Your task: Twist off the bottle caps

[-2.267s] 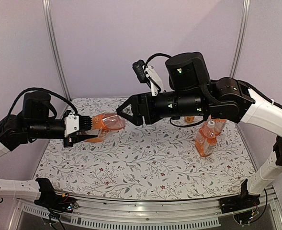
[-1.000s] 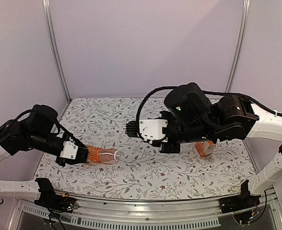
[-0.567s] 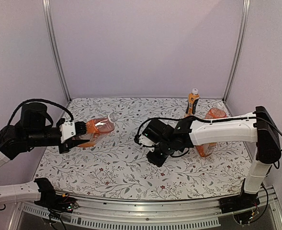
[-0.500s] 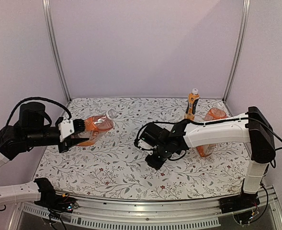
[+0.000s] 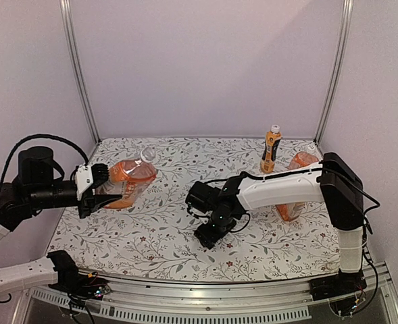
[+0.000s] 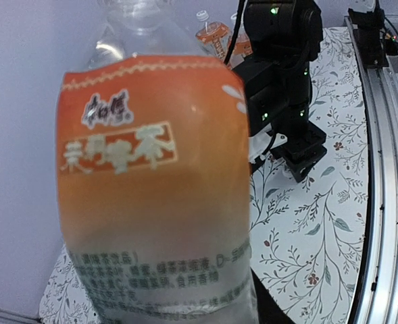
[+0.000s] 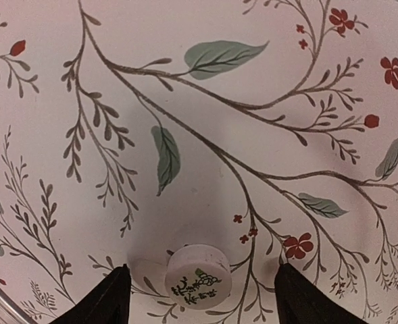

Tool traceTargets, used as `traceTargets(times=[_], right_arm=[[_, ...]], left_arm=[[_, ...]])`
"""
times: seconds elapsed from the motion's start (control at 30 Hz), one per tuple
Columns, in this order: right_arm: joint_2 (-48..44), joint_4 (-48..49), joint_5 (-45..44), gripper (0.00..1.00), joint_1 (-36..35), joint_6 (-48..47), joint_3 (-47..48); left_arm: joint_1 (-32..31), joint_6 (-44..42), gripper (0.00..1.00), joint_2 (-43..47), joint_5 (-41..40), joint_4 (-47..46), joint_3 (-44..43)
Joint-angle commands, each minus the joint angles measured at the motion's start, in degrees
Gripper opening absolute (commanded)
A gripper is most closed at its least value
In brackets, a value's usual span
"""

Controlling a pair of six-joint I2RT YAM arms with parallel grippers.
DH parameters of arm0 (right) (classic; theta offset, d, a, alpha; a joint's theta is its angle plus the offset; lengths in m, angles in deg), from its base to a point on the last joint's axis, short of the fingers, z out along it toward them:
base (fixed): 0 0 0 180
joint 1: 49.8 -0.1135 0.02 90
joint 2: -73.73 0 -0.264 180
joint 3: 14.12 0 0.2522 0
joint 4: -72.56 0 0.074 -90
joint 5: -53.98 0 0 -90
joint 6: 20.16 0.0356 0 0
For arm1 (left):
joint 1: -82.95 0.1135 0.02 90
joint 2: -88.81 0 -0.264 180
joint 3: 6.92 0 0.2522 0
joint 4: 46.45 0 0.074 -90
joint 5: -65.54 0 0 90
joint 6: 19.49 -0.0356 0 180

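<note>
My left gripper (image 5: pixel 103 190) is shut on a squat clear bottle (image 5: pixel 130 177) with an orange label and holds it above the table's left side, neck up and tilted. Its neck (image 5: pixel 146 154) looks clear, with no white cap. The bottle (image 6: pixel 151 169) fills the left wrist view and hides the fingers. My right gripper (image 5: pixel 207 237) points down at the cloth near the middle. In the right wrist view it (image 7: pixel 200 297) is open, and a small white cap (image 7: pixel 197 277) lies on the cloth between its fingertips (image 7: pixel 103 300), touching neither.
A tall slim bottle (image 5: pixel 271 150) with a white cap (image 5: pixel 275 128) stands at the back right. A squat bottle (image 5: pixel 301 160) stands beside it, and another (image 5: pixel 288 208) is partly hidden behind the right arm. The flowered cloth (image 5: pixel 151 236) covers the table.
My left gripper has tipped the bottle more upright and drawn it slightly left. My right gripper has shifted nearer and much lower over the cloth.
</note>
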Motion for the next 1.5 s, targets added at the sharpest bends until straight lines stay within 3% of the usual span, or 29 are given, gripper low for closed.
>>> traceTargets(times=[0.0, 0.07, 0.23, 0.33, 0.47, 0.6, 0.87, 1.0, 1.2, 1.27, 1.37, 1.4, 1.47], right_arm=[[-0.4, -5.2, -2.4, 0.86, -0.4, 0.1, 2.7], [-2.6, -5.8, -1.4, 0.91, -0.4, -0.9, 4.3], [-12.7, -0.9, 10.1, 0.89, -2.9, -12.5, 6.5], [-22.5, 10.9, 19.3, 0.87, -4.1, -20.2, 2.7], [-31.3, 30.2, 27.9, 0.87, -4.1, -20.6, -2.7], [-31.6, 37.0, 32.3, 0.84, -5.5, -17.8, 1.6], [-25.9, 37.1, 32.2, 0.7, -7.7, -18.1, 7.6], [-24.6, 37.4, 30.9, 0.56, -7.8, -16.5, 7.9], [-22.5, 38.9, 31.7, 0.22, -7.8, -12.8, 8.4], [-22.2, 38.7, 31.1, 0.04, -7.8, -12.6, 8.2], [-22.5, 37.9, 29.2, 0.0, -7.8, -12.1, 7.8], [-22.7, 37.2, 28.0, 0.0, -7.7, -11.9, 7.9], [-23.1, 35.4, 24.3, 0.0, -7.0, -11.1, 8.2]], left_arm=[[1.5, 3.1, 0.22, 1.0, 4.9, 0.2, 0.3], [1.9, 4.5, 0.22, 1.2, 7.0, 0.7, 0.0], [2.5, 6.0, 0.23, 1.1, 19.3, 5.5, -2.2], [2.5, 5.1, 0.22, 0.8, 26.4, 8.7, -3.7], [2.6, 2.7, 0.22, 0.7, 29.0, 10.5, -4.2], [2.6, 1.9, 0.21, 0.2, 29.7, 11.0, -4.7], [2.6, 1.4, 0.21, 0.1, 29.6, 11.7, -5.5], [2.6, 1.0, 0.21, 0.1, 29.9, 11.8, -5.1], [2.6, 1.1, 0.21, -0.2, 29.5, 11.5, -5.1], [2.6, 1.1, 0.22, -0.2, 29.3, 11.4, -5.2], [2.7, 1.7, 0.22, 0.1, 28.6, 11.2, -5.1], [2.7, 2.2, 0.28, 0.2, 28.0, 10.8, -4.9], [3.0, 4.7, 0.69, 0.8, 25.8, 8.9, -3.8]])
